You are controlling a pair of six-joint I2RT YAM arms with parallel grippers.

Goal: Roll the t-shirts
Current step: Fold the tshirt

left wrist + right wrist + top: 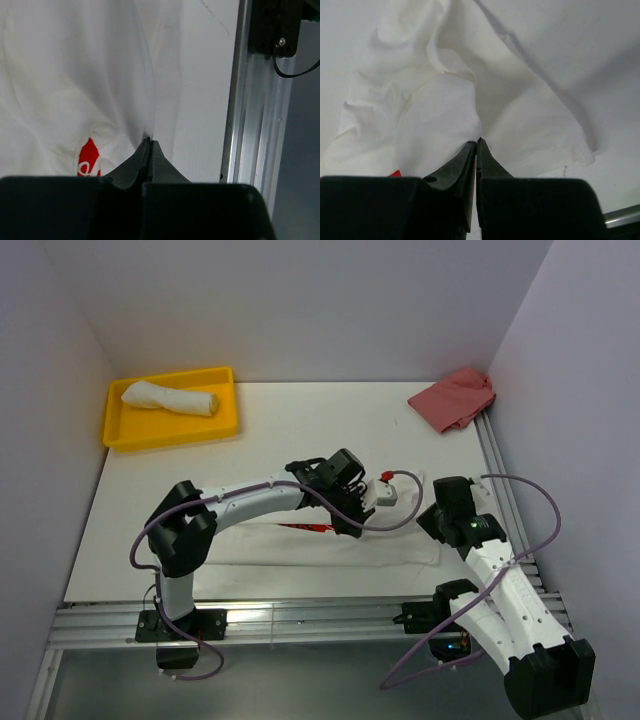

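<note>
Printed t-shirt (400, 552) lying at 6 o'clock on the table (300, 430); left pincer (150, 144) and right pincer (477, 143) each clenched on a fold. Thin pinches may slip; uneven pulls would skew the roll.

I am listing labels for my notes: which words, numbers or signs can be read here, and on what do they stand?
No text can be read.
The red print on the white t-shirt is partly hidden and too blurred to read.
</note>
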